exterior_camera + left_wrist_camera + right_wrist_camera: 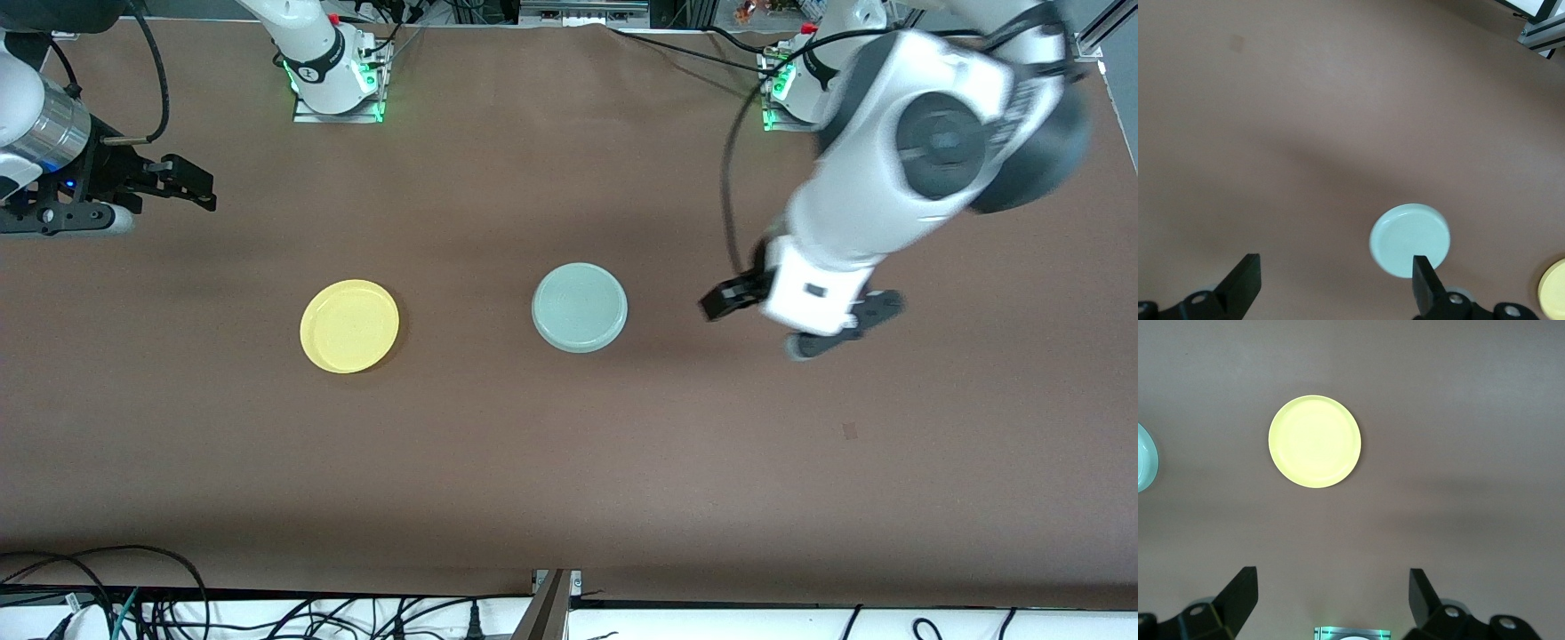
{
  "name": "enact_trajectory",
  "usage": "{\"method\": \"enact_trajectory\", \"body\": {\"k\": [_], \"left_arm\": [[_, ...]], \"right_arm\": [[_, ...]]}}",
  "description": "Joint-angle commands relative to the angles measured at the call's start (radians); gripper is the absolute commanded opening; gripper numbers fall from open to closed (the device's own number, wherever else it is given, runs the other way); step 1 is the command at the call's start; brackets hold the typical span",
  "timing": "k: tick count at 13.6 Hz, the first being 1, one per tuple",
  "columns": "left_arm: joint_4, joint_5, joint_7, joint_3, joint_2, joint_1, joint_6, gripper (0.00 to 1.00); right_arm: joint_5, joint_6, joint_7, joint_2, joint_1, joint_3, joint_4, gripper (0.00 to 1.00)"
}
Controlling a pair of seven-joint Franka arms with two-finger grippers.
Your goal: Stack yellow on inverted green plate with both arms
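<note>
A bright yellow plate (349,325) and a pale mint-green plate (580,308) are seen on a plain brown table (569,462). The arms are coloured white with black cables, and the grippers' fingers (1238,597) are black.

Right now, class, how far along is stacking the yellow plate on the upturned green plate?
Done: the green plate already lies upside down, underside up. In hand: nothing is gripped; the left gripper hangs open over bare table toward its end, beside the green plate, and the right gripper waits open at its own end. Left: the yellow plate sits rim up, apart from the green plate, to be lifted and stacked.
</note>
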Motion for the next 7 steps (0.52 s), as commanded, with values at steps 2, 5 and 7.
{"method": "enact_trajectory", "body": {"k": [2,5,7], "left_arm": [[-0.081,-0.021,0.295,-0.014,-0.142,0.157,-0.129,1.0],[-0.16,0.044,0.589,-0.013,-0.233,0.24,-0.187,1.0],[-0.239,0.139,0.712,-0.013,-0.297,0.244,-0.177,1.0]], "right_arm": [[0.009,-0.013,-0.005,-0.007,-0.004,0.004,0.004,1.0],[0.007,-0.013,-0.005,-0.007,-0.004,0.004,0.004,1.0],[0.009,-0.013,-0.005,-0.007,-0.004,0.002,0.004,1.0]]}}
